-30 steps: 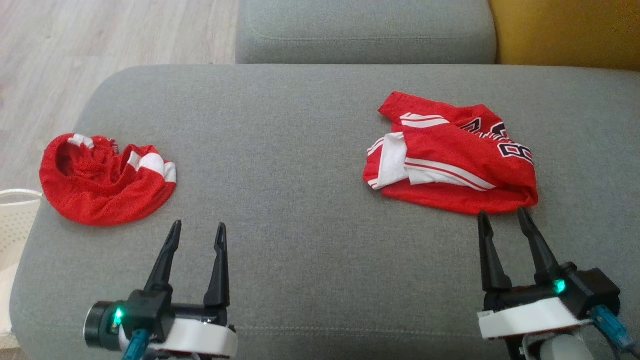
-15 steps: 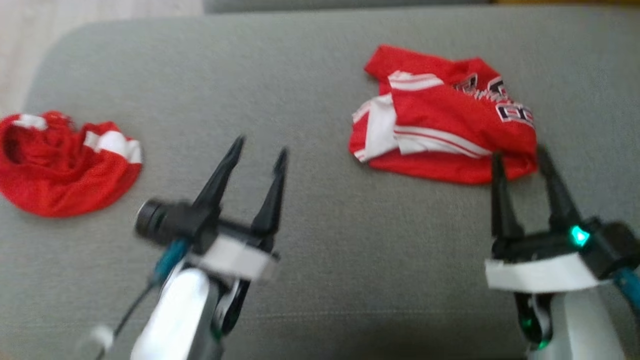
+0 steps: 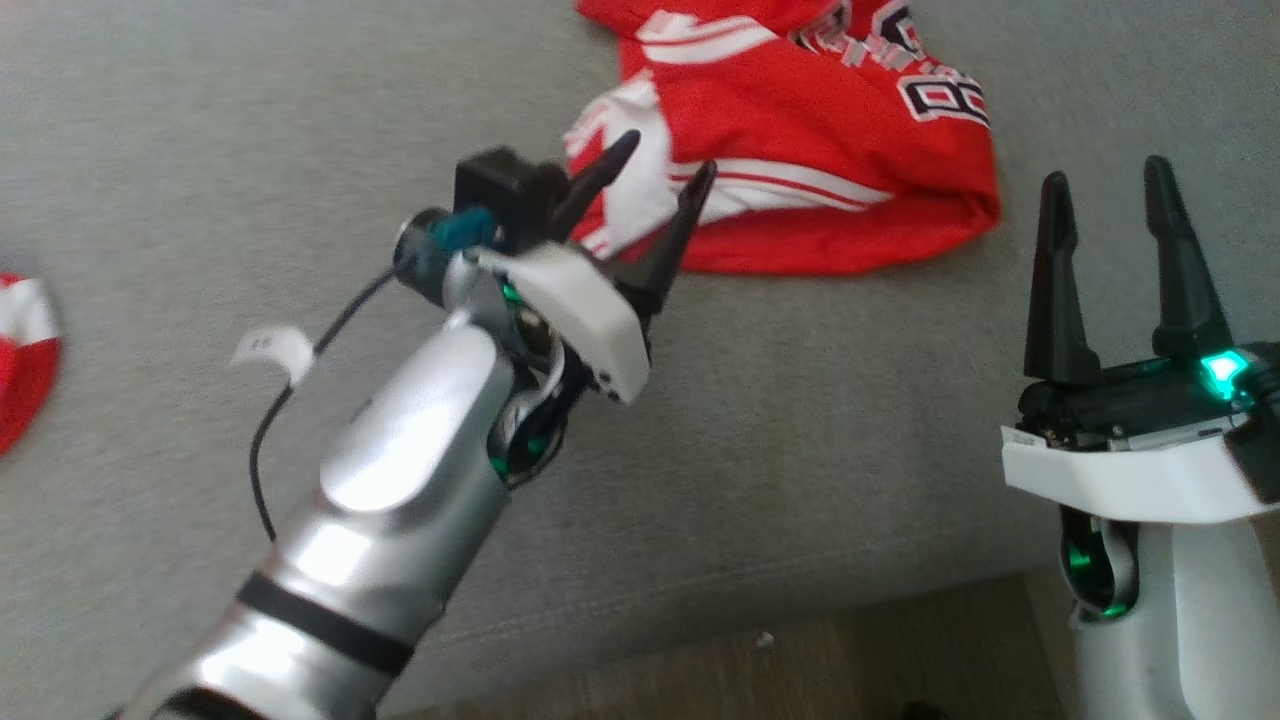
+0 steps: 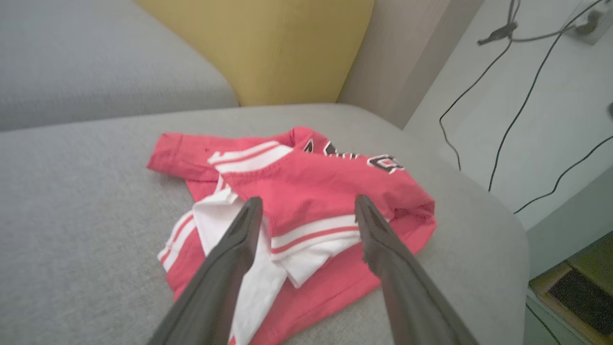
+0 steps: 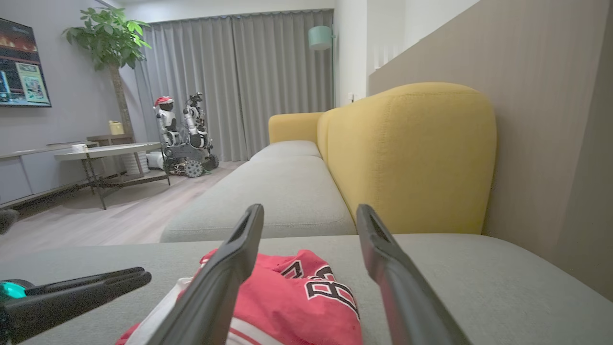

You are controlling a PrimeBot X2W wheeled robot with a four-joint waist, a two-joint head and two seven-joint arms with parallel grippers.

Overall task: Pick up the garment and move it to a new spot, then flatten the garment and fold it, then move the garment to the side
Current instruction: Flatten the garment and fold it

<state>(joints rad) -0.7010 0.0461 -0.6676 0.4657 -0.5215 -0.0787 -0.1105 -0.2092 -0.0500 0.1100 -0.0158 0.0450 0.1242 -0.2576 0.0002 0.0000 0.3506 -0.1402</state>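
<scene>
On grey sofa cushion [image 3: 200, 150], crumpled red garment [image 3: 830, 130], yellow backrest [image 5: 407, 153] behind, left fingers [image 3: 600, 175] wide, right fingers [image 3: 1055, 280] wide.

Your left arm [image 3: 400, 480] stretches from the near left diagonally toward the far right, silver forearm raised, wrist rolled so its white housing faces up. Your left tool [image 3: 668, 158] has its two dark fingers spread apart, gripping nothing. Your right tool [image 3: 1106, 175] (green light glowing at its base) stands at the near right, fingers likewise parted and pointing far.
</scene>
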